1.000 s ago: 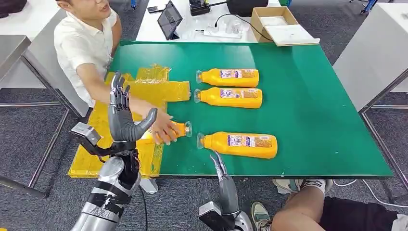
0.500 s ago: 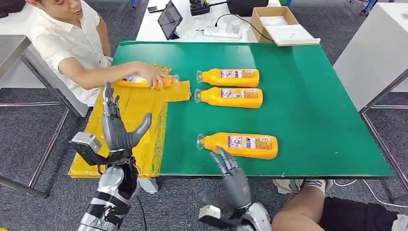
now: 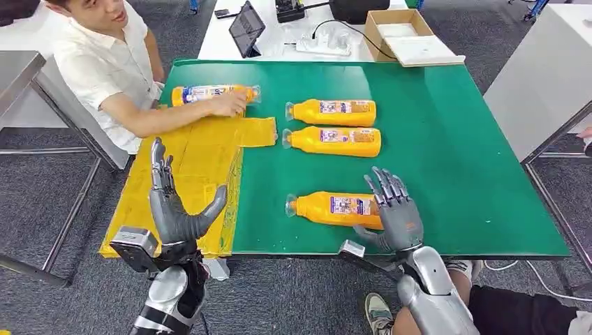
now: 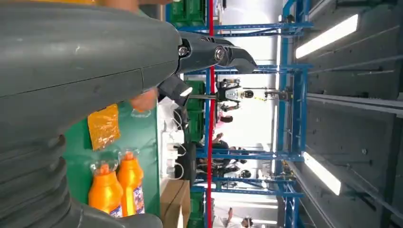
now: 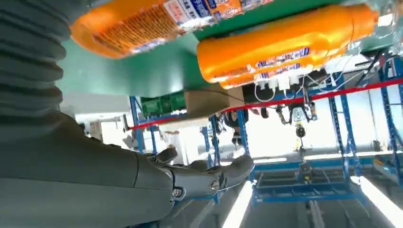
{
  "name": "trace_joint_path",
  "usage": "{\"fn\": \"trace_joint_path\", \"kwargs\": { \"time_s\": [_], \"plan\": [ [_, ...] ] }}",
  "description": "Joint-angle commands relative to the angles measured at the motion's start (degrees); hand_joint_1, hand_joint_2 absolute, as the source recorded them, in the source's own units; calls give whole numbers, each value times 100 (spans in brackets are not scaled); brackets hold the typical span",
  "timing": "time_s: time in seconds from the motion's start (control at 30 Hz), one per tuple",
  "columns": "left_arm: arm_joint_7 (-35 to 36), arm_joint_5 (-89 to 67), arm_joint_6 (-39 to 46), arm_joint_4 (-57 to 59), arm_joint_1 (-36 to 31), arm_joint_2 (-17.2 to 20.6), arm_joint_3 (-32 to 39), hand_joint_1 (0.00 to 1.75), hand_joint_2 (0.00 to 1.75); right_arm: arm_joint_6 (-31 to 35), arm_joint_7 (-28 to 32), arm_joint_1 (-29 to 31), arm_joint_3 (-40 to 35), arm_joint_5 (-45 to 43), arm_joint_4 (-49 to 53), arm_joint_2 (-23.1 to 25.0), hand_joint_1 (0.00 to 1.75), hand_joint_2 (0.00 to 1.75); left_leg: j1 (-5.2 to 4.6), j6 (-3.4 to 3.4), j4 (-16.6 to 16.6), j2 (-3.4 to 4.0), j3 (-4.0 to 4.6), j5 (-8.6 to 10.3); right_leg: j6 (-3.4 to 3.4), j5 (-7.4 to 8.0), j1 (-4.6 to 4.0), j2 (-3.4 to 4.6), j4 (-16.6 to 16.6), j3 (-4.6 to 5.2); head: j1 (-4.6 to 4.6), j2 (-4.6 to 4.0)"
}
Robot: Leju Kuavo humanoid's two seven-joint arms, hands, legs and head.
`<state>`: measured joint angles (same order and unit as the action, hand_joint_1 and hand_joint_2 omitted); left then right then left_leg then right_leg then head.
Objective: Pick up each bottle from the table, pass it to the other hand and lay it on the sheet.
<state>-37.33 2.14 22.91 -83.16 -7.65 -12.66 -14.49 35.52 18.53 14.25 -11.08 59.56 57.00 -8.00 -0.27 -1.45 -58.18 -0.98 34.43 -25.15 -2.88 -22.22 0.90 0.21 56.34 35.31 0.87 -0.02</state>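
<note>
Right hand (image 3: 392,209) hovering spread over nearest bottle (image 3: 335,209) on green table (image 3: 454,160), holding nothing. Left hand (image 3: 174,202) waiting spread over yellow sheet (image 3: 202,153). Step 1, pickup: fingers needing to close.

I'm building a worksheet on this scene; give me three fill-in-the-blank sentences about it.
1. The right hand hovers at the nearest bottle, holding ____.
2. The sheet is ____ in colour.
3. A person's hand rests on a bottle at the table's ____ edge.

Missing: nothing; yellow; far
</note>
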Motion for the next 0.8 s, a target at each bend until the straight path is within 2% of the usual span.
{"fn": "trace_joint_path", "kwargs": {
  "time_s": [0.03,0.2,0.3,0.4,0.6,0.8],
  "plan": [
    [15,11,36,78,-84,85,-119,0,175,56,-44,344,-182,-4,-484,-48,0,175,2,8,5,15,-22,-10,9,-7,-3,7,-5,-19,0,0],
    [-1,-6,38,81,-76,35,-116,0,175,-394,-369,554,-309,33,-833,-171,0,175,-1,6,2,11,-9,-6,7,-4,1,6,-4,-10,0,0],
    [12,-6,-23,118,-111,21,-167,0,175,-821,-529,1022,-362,-10,-1574,-158,0,175,-4,5,2,12,-7,-6,7,-1,4,10,-5,-9,0,0],
    [83,17,-131,241,-161,25,-252,0,175,-1144,-304,1320,-213,-456,-2269,-46,0,175,-4,6,1,16,-8,-5,7,1,3,13,-5,-9,2,0],
    [199,58,-311,271,-176,87,-381,0,175,-1442,-113,1322,-84,-852,-2794,35,0,175,1,7,6,9,-23,-7,9,-4,-2,4,-11,-25,2,0],
    [232,78,-379,249,-171,91,-415,0,175,-1657,-61,1351,-80,-963,-2888,8,0,175,-3,2,3,3,-8,-3,2,-2,3,2,-4,-10,0,0]
  ]
}}
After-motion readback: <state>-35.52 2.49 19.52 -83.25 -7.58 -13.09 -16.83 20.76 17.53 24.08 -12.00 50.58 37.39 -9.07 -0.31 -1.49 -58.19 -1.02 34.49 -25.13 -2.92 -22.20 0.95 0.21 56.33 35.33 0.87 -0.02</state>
